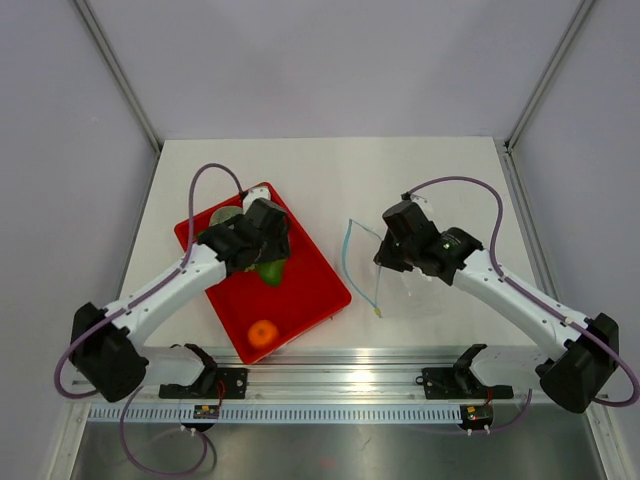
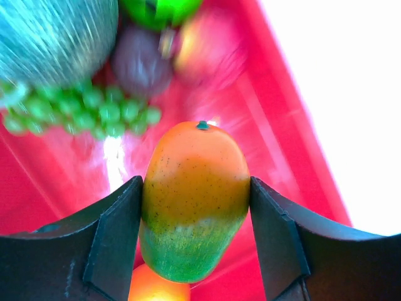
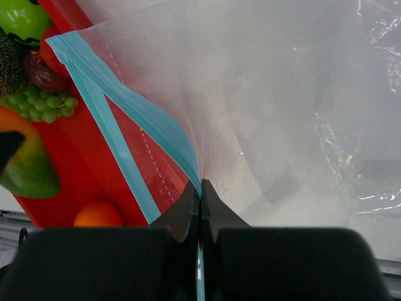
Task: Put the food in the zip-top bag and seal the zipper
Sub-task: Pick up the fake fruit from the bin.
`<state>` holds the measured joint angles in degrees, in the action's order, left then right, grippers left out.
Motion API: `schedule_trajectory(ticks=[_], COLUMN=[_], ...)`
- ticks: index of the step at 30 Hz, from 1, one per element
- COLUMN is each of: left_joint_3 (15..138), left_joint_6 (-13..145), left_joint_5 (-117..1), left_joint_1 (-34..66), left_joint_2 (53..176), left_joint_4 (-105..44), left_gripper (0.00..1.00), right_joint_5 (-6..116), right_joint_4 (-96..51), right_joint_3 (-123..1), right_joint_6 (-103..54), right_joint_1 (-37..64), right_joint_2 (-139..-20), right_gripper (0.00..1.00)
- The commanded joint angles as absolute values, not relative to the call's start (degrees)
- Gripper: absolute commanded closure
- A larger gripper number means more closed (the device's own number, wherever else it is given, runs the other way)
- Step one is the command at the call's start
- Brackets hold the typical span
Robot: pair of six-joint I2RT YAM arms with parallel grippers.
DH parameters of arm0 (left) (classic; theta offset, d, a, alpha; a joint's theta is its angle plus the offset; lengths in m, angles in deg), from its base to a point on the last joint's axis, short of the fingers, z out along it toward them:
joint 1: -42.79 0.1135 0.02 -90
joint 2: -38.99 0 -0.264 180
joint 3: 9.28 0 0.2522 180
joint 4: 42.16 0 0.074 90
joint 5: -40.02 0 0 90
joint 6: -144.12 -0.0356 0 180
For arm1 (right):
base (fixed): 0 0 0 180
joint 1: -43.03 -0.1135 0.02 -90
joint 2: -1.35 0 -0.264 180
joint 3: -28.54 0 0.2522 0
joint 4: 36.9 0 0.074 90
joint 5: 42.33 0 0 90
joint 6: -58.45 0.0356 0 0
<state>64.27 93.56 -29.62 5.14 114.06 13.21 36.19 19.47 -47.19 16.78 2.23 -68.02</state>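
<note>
Over the red tray (image 1: 312,290), my left gripper (image 1: 262,252) is shut on the orange-green mango (image 2: 194,188), with both fingers pressed against its sides. From above, the mango (image 1: 270,272) pokes out below the gripper. An orange (image 1: 262,333) lies near the tray's front corner. Behind the mango are green grapes (image 2: 94,113), a netted melon (image 2: 50,31), a purple fruit (image 2: 141,63) and a red fruit (image 2: 207,53). To the right of the tray, my right gripper (image 1: 390,255) is shut on the zip-top bag (image 1: 410,285) at its light blue zipper (image 3: 135,106), and the bag's mouth gapes toward the tray.
The tray sits at an angle on the left half of the white table (image 1: 440,180). A metal rail (image 1: 340,380) with both arm bases runs along the near edge. Grey walls and frame posts enclose the table on the sides and the back.
</note>
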Motion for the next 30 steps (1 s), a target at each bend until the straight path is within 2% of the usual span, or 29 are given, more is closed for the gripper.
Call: schedule_trajectory(ticks=[1, 15, 30], left_joint_3=[68.63, 73.73, 70.57], left_joint_6=[89.46, 89.72, 98.07], left_joint_5=[-28.71, -30.73, -35.57], left_joint_1=[6.40, 8.77, 8.77], left_joint_2=[109.22, 102.71, 101.04], left_joint_4=[10.02, 6.59, -4.66], left_gripper=[0.67, 0.70, 0.71], right_joint_5=[38.09, 44.50, 48.73], right_joint_4=[15.54, 10.35, 6.83], right_joint_3=[-50.34, -62.20, -65.55], right_joint_6=[16.88, 17.40, 21.80], right_joint_1=[0.84, -3.38, -4.61], right_joint_2=[-70.54, -84.25, -87.33], right_gripper=[1.00, 1.00, 1.00])
